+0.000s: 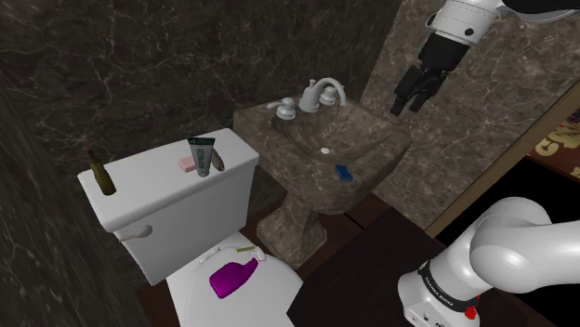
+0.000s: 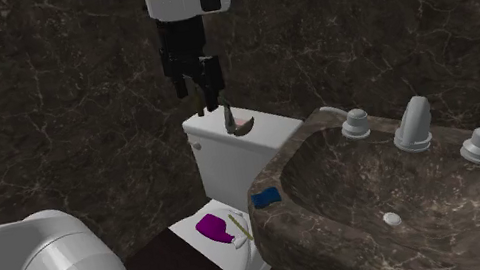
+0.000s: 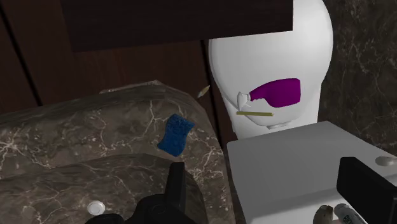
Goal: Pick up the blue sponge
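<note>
Gripper (image 1: 410,98) hung high over the sink (image 1: 390,141), fingers apart, empty; blue sponge (image 1: 343,172) lay on the near rim, close to the edge: a slanted descent could've knocked it off

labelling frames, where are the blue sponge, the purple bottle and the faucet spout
blue sponge (image 3: 174,134), wrist view, middle of its top face
purple bottle (image 1: 232,276), shoulder view, middle of its body
faucet spout (image 2: 415,122), second exterior view, middle of the spout

Bathroom: toilet (image 1: 177,200), marble sink (image 1: 325,149).
</note>
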